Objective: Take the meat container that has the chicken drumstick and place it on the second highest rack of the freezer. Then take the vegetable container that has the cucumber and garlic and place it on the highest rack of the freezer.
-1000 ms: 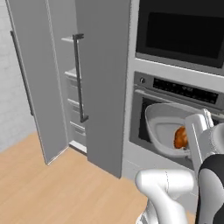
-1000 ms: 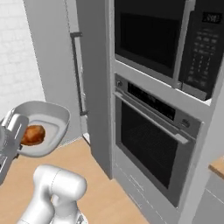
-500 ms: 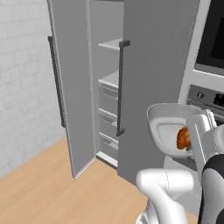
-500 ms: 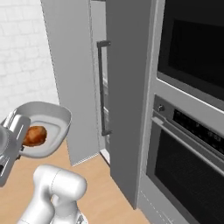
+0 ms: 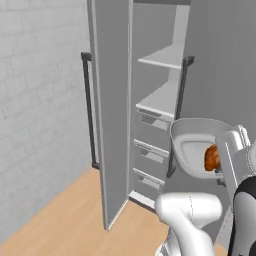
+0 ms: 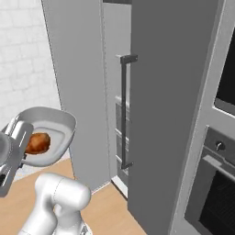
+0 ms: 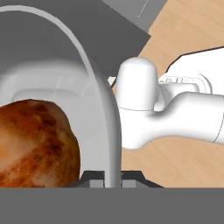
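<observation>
The meat container (image 5: 192, 142) is a pale grey tub with the browned chicken drumstick (image 5: 212, 157) lying inside. My gripper (image 5: 224, 160) is shut on its rim and holds it in the air, in front of the open freezer (image 5: 160, 100). From the right base view the container (image 6: 55, 131) and the drumstick (image 6: 37, 142) hang at the left, with the gripper (image 6: 19, 140) clamped on the near rim. Close up, the drumstick (image 7: 35, 144) lies beside the curved rim (image 7: 103, 109), where the gripper (image 7: 112, 180) pinches it. The vegetable container is out of view.
The freezer's tall grey door (image 5: 111, 115) stands open to the left, with a dark handle (image 5: 89, 105). Inside are two white racks (image 5: 161, 56) (image 5: 157, 101) above several drawers (image 5: 147, 150). A closed door with a bar handle (image 6: 124, 110) and an oven (image 6: 215, 183) are to the right.
Both base views have swung from the oven toward the open freezer, which now looks nearer and larger. The container with the drumstick stays held in the gripper.
</observation>
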